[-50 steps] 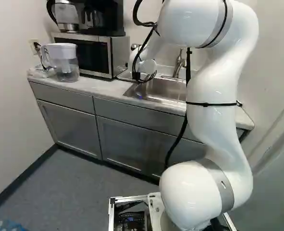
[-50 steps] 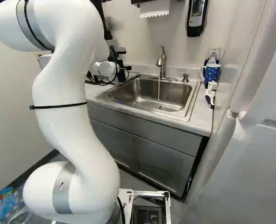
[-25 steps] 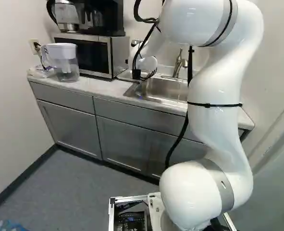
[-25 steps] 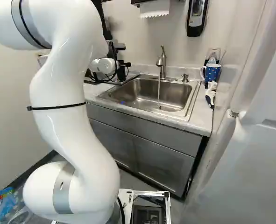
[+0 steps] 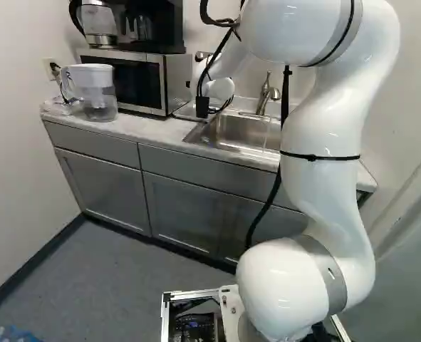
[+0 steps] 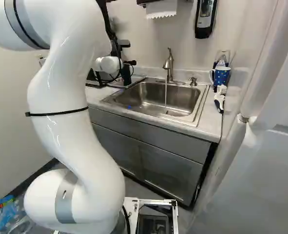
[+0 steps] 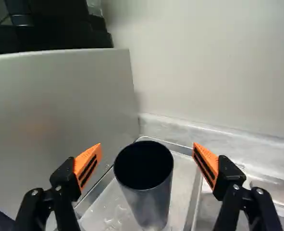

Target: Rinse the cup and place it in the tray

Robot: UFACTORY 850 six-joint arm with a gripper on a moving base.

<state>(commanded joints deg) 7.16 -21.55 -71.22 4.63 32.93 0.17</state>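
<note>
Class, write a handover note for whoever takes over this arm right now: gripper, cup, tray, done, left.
Gripper: open, fingers to either side of the cup, clear of it.
Cup: upright in the tray.
Done: cup is in the tray; rinsing can't be confirmed, though water drops lie there.
Left: probably back away without tipping the cup. The tap is running; perhaps shut it off.

From here, the base views look from behind the arm (image 5: 324, 171), left and right of it, well back, ahead and down over the counter's (image 6: 212, 122) front edge; both catch the sink (image 6: 146, 97). The wrist view peers closely down at the tray (image 7: 184, 178), facing the wall (image 7: 218, 62).
</note>
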